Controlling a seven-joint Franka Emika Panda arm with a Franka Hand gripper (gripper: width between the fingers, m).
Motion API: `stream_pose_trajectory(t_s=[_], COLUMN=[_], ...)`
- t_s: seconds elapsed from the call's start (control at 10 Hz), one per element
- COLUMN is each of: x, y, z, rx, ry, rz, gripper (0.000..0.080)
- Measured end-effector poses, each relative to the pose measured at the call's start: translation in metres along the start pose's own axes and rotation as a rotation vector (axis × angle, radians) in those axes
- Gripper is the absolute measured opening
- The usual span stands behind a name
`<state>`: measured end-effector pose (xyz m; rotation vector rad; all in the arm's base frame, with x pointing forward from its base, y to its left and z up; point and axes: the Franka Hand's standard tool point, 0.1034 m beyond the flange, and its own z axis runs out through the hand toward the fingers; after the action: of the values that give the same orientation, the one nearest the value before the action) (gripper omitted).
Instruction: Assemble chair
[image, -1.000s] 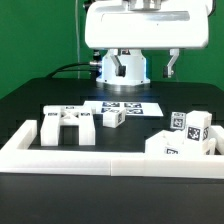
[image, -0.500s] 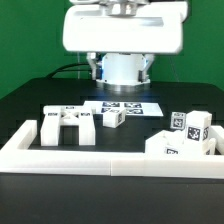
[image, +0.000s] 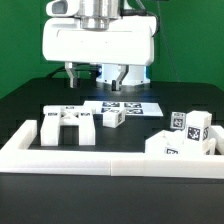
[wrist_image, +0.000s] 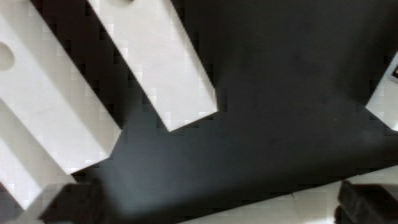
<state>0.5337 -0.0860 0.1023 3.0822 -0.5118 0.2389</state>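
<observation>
Exterior view: a black table (image: 20, 100) is standing before a green wall (image: 20, 30). Tagged chair parts (image: 70, 125) are sitting inside the border wall (image: 100, 160); no writing is legible. The gripper (image: 96, 76) is hanging above, fingers spread wide, empty.

Wrist view: white bars (wrist_image: 169, 60) are crossing the table.

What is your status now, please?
Tool open, holding nothing. Chair parts loose on table, untouched. No obstacle seen near them.

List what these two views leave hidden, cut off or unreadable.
- Exterior view: the border wall hides the bases of the right-hand chair pieces.
- Exterior view: marker board tags too small to read.
- Wrist view: white bars run off the edge; their part unclear.
</observation>
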Motion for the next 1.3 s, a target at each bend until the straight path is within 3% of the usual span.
stream_pose_trajectory(t_s=[0.1, 0.2, 0.4, 0.9, 1.3], x=[-0.011, -0.027, -0.061, -0.081, -0.085], y=[0.011, 0.016, 0.014, 0.02, 0.01], z=[0.005, 0.012, 0.023, 0.025, 0.028], rx=[0.01, -0.002, -0.008, -0.015, -0.002], ry=[-0.001, 0.01, -0.013, -0.035, -0.072], rz=[0.02, 0.04, 0.04, 0.038, 0.016], gripper=[0.0649, 0.0649, 0.0649, 0.0649, 0.0649])
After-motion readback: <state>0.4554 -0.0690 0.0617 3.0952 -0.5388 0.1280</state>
